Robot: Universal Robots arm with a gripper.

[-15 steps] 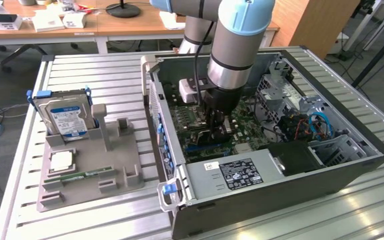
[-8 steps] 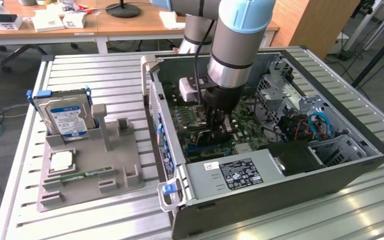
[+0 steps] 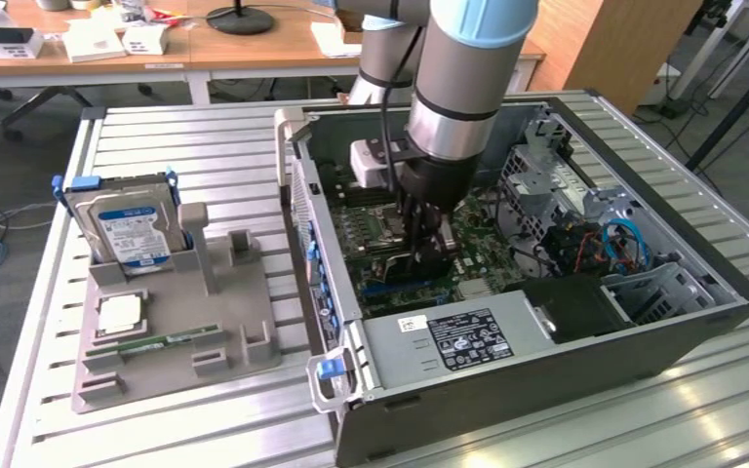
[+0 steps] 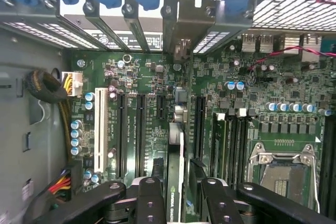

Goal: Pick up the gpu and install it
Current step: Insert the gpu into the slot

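- Hard drive (image 3: pixel 125 222) stands upright in the grey fixture (image 3: pixel 179 331) at the exterior view's left; blue-and-white label on its face, text too small to read.
- Power supply (image 3: pixel 466 336) at the near edge of the open PC case (image 3: pixel 687 336) carries a dark label with white print and a small white sticker beside it; neither can be read.
- Wrist view: white silkscreen lettering runs alongside the expansion slots (image 4: pixel 140 129) on the motherboard (image 4: pixel 252 103); not legible. Green-and-white marking visible on the gpu (image 4: pixel 177 153) edge near the fingers, not readable.
- Gripper (image 3: pixel 429 255) is lowered inside the case over the motherboard, arm (image 3: pixel 459 78) coming straight down.
- Gripper (image 4: pixel 177 192) fingers are partly apart and clamped on the gpu, one finger on each face of the card.
- Gpu is held on edge, upright, running away from the gripper toward the rear slot brackets (image 4: pixel 178 30), in line with the expansion slots, directly above the board.
- Cannot tell whether the card edge is seated in a slot.
- Empty CPU socket (image 4: pixel 281 174) lies beside the gripper.
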